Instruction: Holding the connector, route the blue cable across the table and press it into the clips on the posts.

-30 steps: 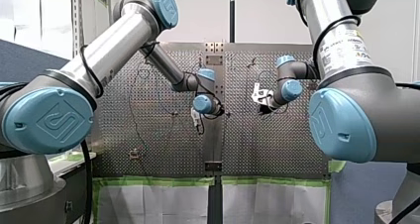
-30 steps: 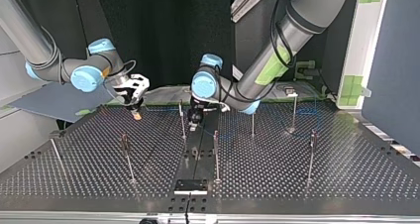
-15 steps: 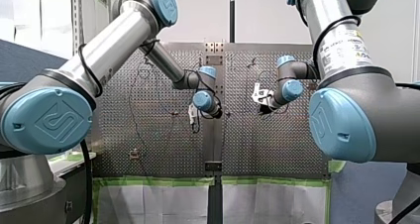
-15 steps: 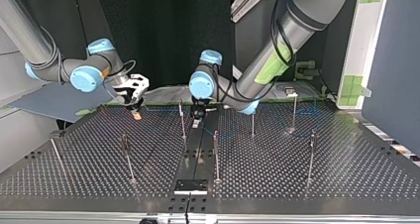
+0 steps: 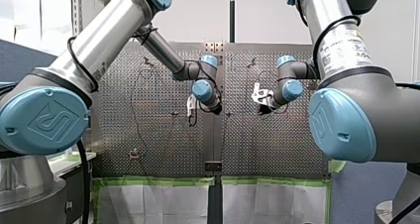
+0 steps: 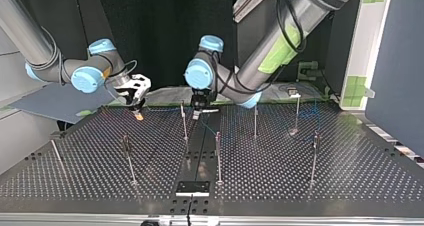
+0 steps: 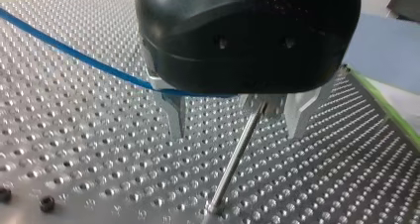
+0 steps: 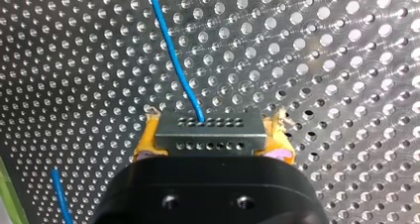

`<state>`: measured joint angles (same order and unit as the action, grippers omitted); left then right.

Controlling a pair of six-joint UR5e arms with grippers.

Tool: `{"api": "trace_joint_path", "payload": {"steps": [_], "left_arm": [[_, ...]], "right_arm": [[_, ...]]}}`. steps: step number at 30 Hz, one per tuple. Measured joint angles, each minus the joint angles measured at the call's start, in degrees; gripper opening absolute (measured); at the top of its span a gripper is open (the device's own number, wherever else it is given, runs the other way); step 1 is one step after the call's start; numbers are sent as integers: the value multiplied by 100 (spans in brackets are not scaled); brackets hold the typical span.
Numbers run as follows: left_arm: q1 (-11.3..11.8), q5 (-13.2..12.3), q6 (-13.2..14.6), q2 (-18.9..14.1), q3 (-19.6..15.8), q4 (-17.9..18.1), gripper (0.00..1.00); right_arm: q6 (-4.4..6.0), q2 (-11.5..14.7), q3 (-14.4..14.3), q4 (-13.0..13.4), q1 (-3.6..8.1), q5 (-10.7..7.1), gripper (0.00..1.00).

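Drift: left gripper (image 7: 236, 132) moves up-frame in top view, jaws spread astride post (image 7: 225, 184); right gripper (image 8: 212, 149) pinching connector (image 8: 208, 130); blue cable (image 8: 173, 50) clip-in likely next.

Tally: seven posts (image 6: 218, 156) on one table (image 6: 300, 186); one blue cable (image 8: 173, 50); one connector (image 8: 209, 132); two grippers, my left gripper (image 6: 196, 114) and my right gripper (image 6: 137, 114).

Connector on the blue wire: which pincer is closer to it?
Right. My right pincer grips the connector itself; my left pincer is apart from it, open, with a thin post between its fingers.
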<state>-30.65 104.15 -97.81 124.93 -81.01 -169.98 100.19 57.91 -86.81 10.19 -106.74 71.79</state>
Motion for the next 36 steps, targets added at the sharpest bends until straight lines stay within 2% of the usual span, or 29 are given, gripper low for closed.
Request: {"api": "trace_joint_path", "payload": {"steps": [7, 16, 23, 29, 36], "left_arm": [[-319, 236, -3, -306, -358, -40, 98], [-774, 486, -282, -343, -460, 347, 98], [-1106, 651, -535, -261, -246, 581, 98], [-1288, 820, -710, -9, 33, 390, 98], [-1372, 899, -894, 310, 353, 87, 98]], "right_arm": [[-5, 2, 0, -43, 4, -46, 0], [12, 64, 7, -78, 66, -51, 0], [79, 257, 10, -97, 197, -109, 0], [118, 302, 7, -152, 302, -164, 0], [97, 305, -36, -251, 368, -172, 0]]}}
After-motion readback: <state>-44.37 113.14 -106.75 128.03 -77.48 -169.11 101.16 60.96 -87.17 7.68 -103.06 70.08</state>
